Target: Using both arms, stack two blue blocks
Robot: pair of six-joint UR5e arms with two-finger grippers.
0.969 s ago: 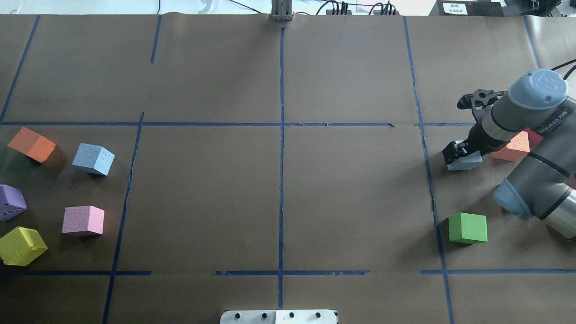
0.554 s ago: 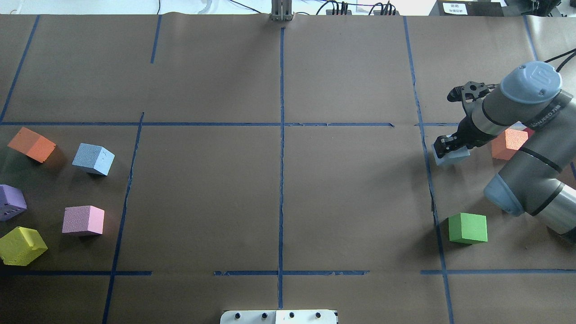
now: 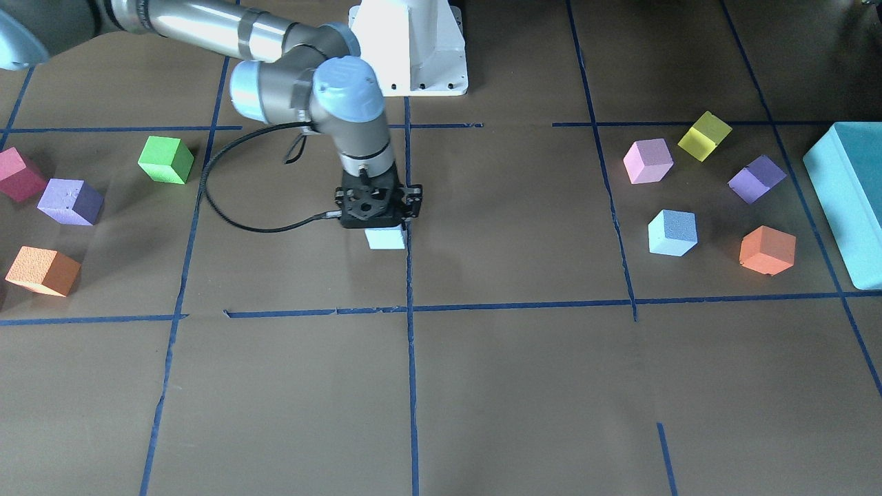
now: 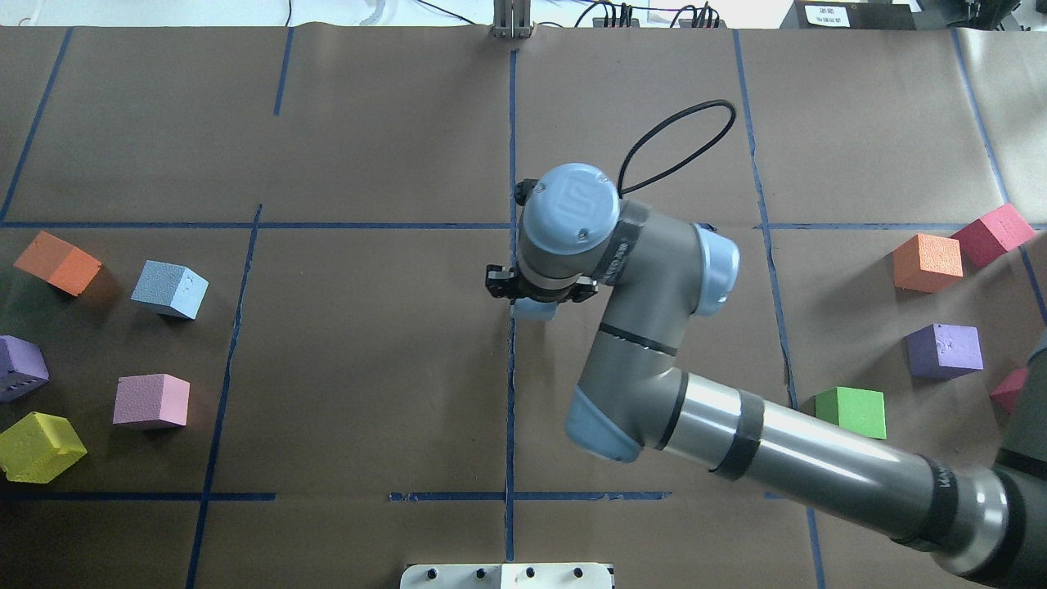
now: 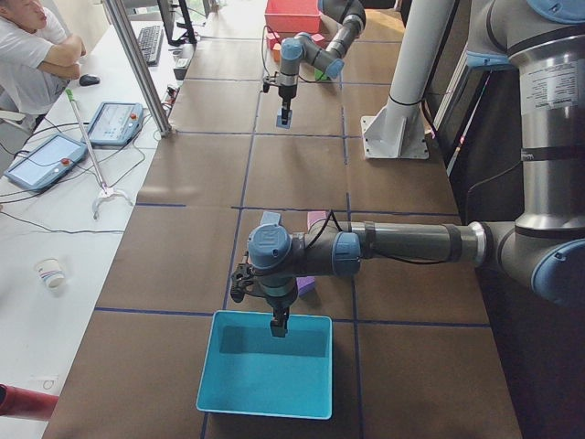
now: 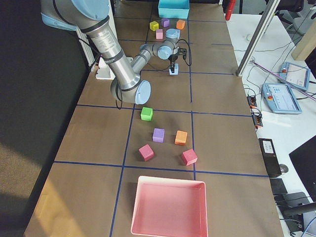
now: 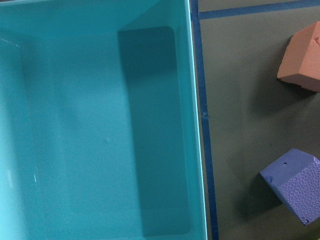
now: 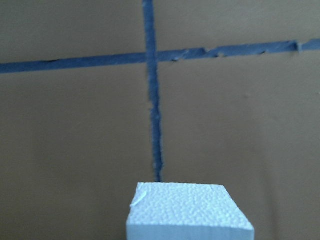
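Right claw (image 3: 380, 222) grips blue block (image 3: 386, 239), which juts out just below it

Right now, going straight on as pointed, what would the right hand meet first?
The right hand grips a pale blue foam cube, which would land on brown paper table cover beside the blue tape line; height unclear.
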